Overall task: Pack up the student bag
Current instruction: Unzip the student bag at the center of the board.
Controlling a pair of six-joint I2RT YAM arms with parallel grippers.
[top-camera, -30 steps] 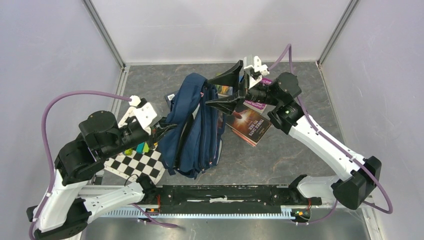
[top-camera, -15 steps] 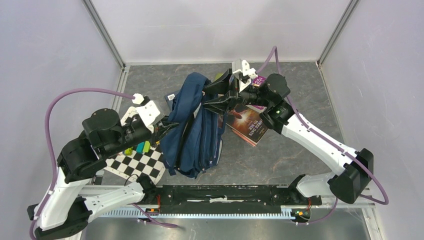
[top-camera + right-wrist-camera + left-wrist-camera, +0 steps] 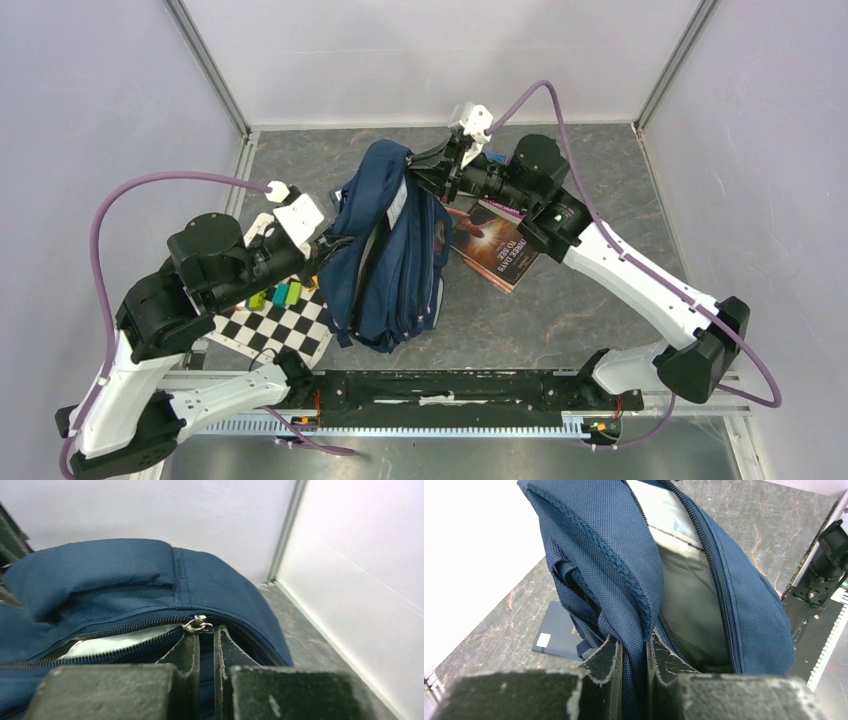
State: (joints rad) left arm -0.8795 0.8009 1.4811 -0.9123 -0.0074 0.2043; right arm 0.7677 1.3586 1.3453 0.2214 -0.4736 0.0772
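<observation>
Bearing student bag (image 3: pixel 385 260), marbled table (image 3: pixel 590 300), perhaps lilac walls (image 3: pixel 430 50)

A checkerboard (image 3: pixel 275 330) with coloured blocks (image 3: pixel 281 294) at its edge and a dark book (image 3: pixel 497 252) lie on a grey table (image 3: pixel 585 300)

— Where's the backpack (image 3: pixel 385 255)?
— Middle of the table (image 3: pixel 540 320), top end towards the far edge. Navy fabric, raised up, not flat.
— Open?
— Yes. The main zip (image 3: pixel 199 625) is parted, and pale grey lining (image 3: pixel 684 590) shows inside.
</observation>
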